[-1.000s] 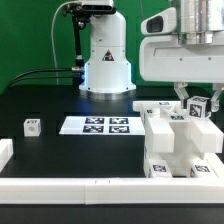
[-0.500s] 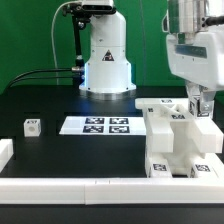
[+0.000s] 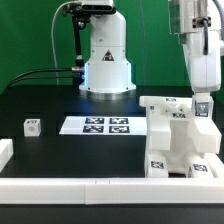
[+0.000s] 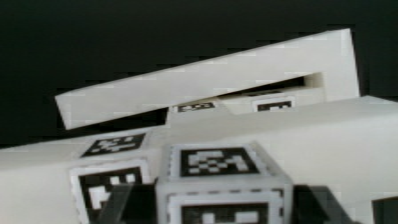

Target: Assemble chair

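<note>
The chair (image 3: 178,140) is a chunky white structure of joined panels with small tags at the exterior view's right. My gripper (image 3: 203,108) hangs straight down over its far right corner, shut on a small white tagged chair part (image 3: 203,102) that stands upright against the structure's top. In the wrist view this tagged part (image 4: 217,170) fills the space between my dark fingers (image 4: 135,198), with the gripper (image 4: 222,205) closed on its sides. Behind it rises a chair panel (image 4: 196,85) with a slot. Whether the part's lower end is seated is hidden.
The marker board (image 3: 97,125) lies flat mid-table. A small white tagged cube (image 3: 32,126) sits at the exterior view's left, near a white block (image 3: 5,150) at the edge. A long white bar (image 3: 90,187) runs along the front. The robot base (image 3: 105,60) stands behind.
The wrist has turned. The held part has stayed at the chair's far right corner.
</note>
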